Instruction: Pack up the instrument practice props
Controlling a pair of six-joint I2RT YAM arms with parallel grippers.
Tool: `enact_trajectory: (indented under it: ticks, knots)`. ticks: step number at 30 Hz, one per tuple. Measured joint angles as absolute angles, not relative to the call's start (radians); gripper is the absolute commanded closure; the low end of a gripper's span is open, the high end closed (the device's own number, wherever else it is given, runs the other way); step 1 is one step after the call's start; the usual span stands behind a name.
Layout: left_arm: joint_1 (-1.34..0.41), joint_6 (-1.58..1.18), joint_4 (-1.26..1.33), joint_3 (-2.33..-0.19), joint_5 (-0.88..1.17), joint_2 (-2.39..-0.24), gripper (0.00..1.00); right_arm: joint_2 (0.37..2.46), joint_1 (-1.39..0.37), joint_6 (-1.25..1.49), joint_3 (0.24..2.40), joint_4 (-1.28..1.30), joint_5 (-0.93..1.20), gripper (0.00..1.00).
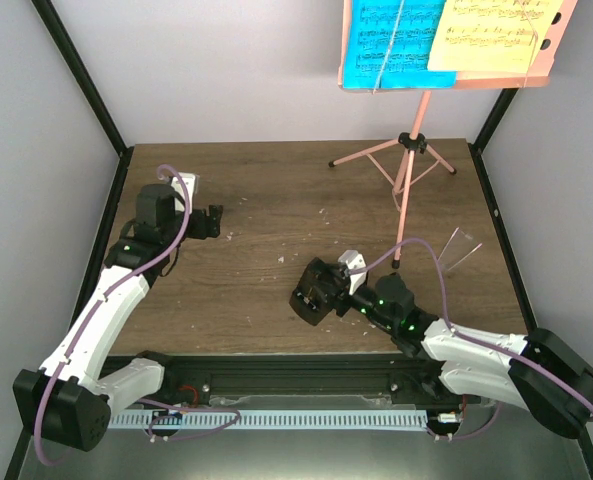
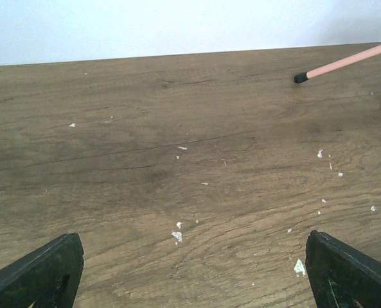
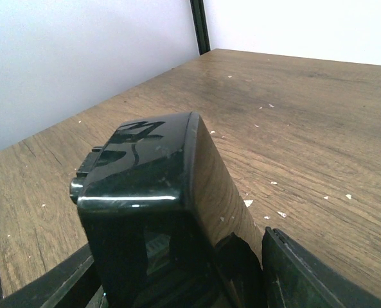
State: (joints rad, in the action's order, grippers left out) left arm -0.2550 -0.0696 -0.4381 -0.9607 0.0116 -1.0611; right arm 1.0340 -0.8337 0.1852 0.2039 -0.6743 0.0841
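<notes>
Wood counter [image 1: 276,190] is carrying everything. Pink tripod music stand [image 1: 409,140] is standing upright at 1 o'clock of the counter, with its pole vertical and its desk up top tilting toward the arms. Cyan page [image 1: 386,40] and pale-yellow page [image 1: 491,35] are resting side by side on the desk, cyan on the 9 o'clock side.

Right end effector [image 1: 326,285] is sitting near the middle of the counter, pointing toward 9 o'clock. It is clamping the small black metronome [image 3: 158,186] at a middling width, and in the right wrist view the glossy body is filling the gap between the jaws (contact at one jaw is hard to see, so "held" is my read).

Left end effector [image 1: 214,220] is hovering at 9 o'clock with its jaws wide, gripping nothing. Its wrist view is showing bare wood and one stand foot [image 2: 301,77] at 1 o'clock. A clear angled piece [image 1: 461,248] is lying at 3 o'clock, near the stand's closest leg.

Key relation: the stand is lying at 1 o'clock from the right end effector, long axis vertical. The right arm is nearer but occupied. No container is showing, so I cannot tell where the metronome goes.
</notes>
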Motion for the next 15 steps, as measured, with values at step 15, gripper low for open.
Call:
enact_trajectory:
  ticks: [15]
  knots:
    - [-0.262,-0.069,-0.439,-0.961,0.009,-1.061,0.05,1.052,-0.834,0.227,0.256,-0.610,0.074,0.39]
